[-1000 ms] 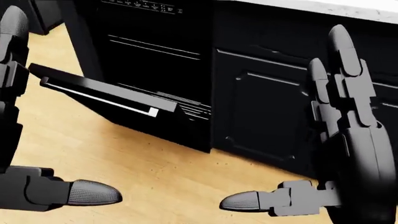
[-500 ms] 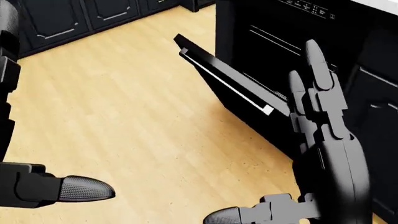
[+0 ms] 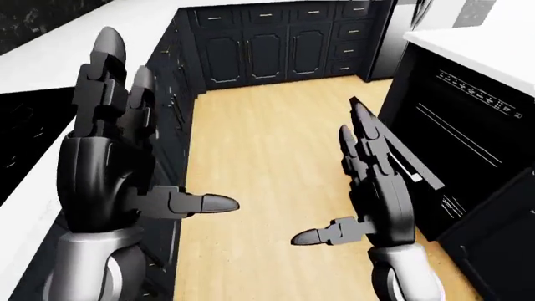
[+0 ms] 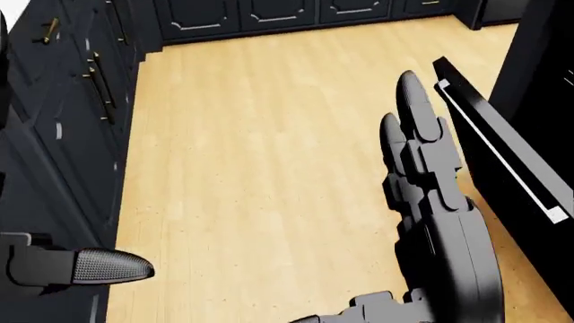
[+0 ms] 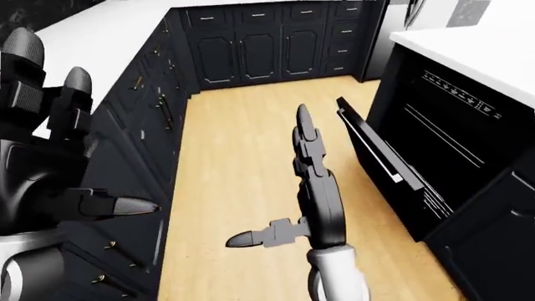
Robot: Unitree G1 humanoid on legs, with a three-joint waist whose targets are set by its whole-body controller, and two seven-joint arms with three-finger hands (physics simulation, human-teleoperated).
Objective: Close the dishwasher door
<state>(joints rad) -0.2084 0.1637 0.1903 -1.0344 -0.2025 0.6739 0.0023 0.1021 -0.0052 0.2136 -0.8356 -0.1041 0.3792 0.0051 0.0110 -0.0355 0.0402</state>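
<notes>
The black dishwasher point(image 5: 456, 150) stands at the right under a white counter. Its door point(image 5: 378, 153) hangs partly open, tilted out over the wood floor, with a pale strip along its inner edge point(image 4: 503, 156). My right hand point(image 5: 313, 188) is open with fingers stretched upward, just left of the door's free edge and apart from it; it also shows in the head view point(image 4: 431, 202). My left hand point(image 3: 113, 157) is open and empty at the left, raised near the left cabinets.
Dark cabinets point(image 3: 268, 47) line the top of the eye views and the left side point(image 4: 81, 87), under a white counter point(image 3: 75, 44). A light wood floor point(image 4: 269, 148) runs between them and the dishwasher. A dark cabinet point(image 5: 493, 244) stands below right of the dishwasher.
The whole picture has swung: the camera turned left, so the dishwasher slid to the right edge of the head view and the left cabinets came in. Both hands stay open.
</notes>
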